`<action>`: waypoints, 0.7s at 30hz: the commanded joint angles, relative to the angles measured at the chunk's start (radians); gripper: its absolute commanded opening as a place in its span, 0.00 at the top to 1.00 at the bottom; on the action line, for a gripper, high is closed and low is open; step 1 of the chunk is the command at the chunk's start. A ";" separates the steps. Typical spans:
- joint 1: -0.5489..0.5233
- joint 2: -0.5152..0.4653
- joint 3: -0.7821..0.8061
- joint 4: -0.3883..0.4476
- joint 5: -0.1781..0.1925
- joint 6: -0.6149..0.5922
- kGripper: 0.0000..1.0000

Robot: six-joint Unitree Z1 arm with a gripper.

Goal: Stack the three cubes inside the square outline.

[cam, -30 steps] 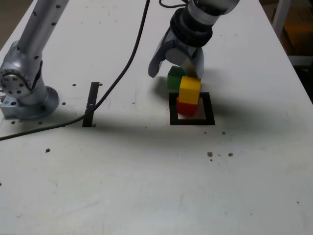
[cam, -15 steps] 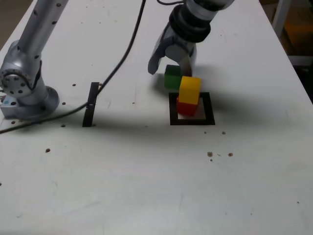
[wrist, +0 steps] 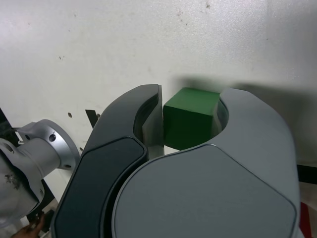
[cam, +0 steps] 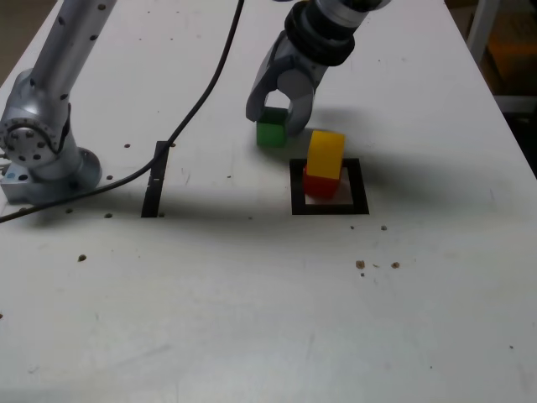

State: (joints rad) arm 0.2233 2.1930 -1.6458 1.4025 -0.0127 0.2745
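The white worktop [cam: 252, 319] is bare in its near part apart from a few small dark specks. Farther in, towards the exterior view's right, lies the square outline [cam: 329, 187] of black tape. Inside it stands the red cube [cam: 320, 184], with the yellow cube [cam: 325, 151] stacked on top of it, the yellow one sitting slightly askew. On the exterior view's left a single black tape strip [cam: 156, 178] lies on the worktop, and beside it stands the arm's grey base [cam: 40, 155], with a black cable [cam: 201, 101] trailing past the strip.

Just behind the outline, and a little to the exterior view's left of it, the hand [cam: 273, 115] points down at the worktop. Its two fingers are closed on the green cube [cam: 271, 131], one on each side; the wrist view shows the green cube [wrist: 190, 118] pinched between the dark finger and the grey one. The green cube sits outside the outline, near the stack but apart from it. Whether it rests on the worktop or is lifted off it cannot be told.
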 commanded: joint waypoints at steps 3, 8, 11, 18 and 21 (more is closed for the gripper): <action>0.001 0.003 -0.013 0.023 0.004 -0.003 1.00; -0.003 -0.001 -0.016 0.033 0.017 -0.005 1.00; -0.006 -0.007 -0.012 0.030 0.024 -0.008 1.00; -0.007 -0.112 0.048 -0.040 -0.008 -0.017 0.77; -0.007 -0.166 0.078 -0.046 -0.020 -0.023 0.44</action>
State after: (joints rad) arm 0.2176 2.0505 -1.5791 1.3577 -0.0307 0.2561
